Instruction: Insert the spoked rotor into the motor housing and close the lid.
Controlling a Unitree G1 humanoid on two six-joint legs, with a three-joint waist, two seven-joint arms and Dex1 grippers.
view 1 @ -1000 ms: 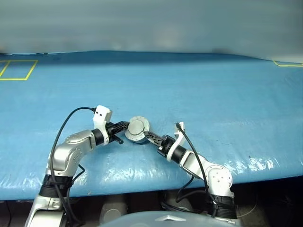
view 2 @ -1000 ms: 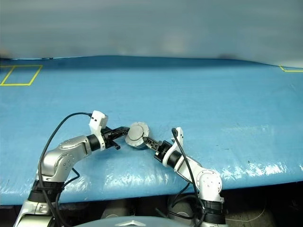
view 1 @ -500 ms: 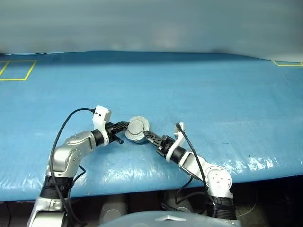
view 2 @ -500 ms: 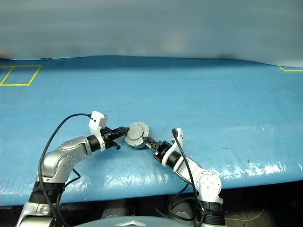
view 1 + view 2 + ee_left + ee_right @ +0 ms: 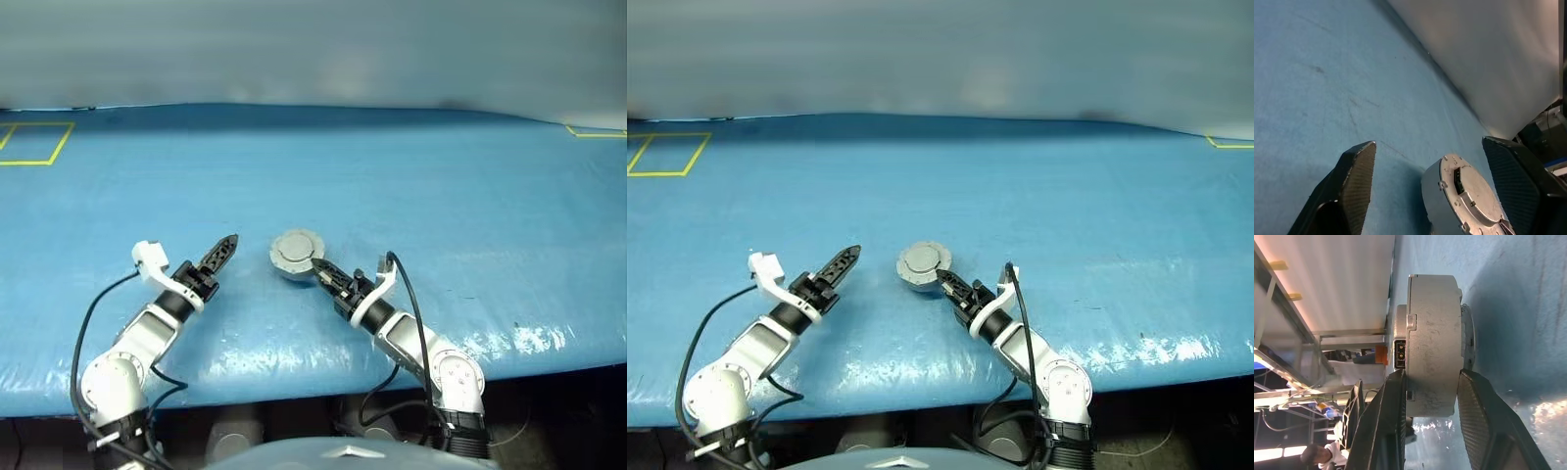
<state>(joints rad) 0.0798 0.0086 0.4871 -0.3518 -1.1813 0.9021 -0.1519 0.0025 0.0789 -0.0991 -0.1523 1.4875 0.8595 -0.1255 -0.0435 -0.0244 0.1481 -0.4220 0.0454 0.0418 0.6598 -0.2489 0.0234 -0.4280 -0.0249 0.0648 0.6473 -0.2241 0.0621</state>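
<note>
Blue sheet covers the table (image 5: 411,186), glossy and wrinkled along the near edge. The motor housing (image 5: 296,254) sits near the middle of the near part, a round grey metal drum with the lid (image 5: 1469,188) shut flat on top, plain grey face up, small screws round its rim. A small rectangular socket shows in the lid's raised part, seen from both wrist cameras. The spoked rotor can't be seen with the lid shut. Right claw (image 5: 320,267) reaches in from the near right and has the housing by its rim: one black finger (image 5: 1476,416) lies under the base, the other lies against the lid side, with the drum wall between them, so the grip is narrow and closed on the housing. Left claw (image 5: 225,247) is off to the left of the housing, apart from it, touching nothing, pointing toward the far right. Its two black fingers (image 5: 1359,176) stand wide apart, the housing showing between them further on. Yellow tape outlines mark the far left corner (image 5: 34,144) and the far right edge (image 5: 593,132) of the sheet.
</note>
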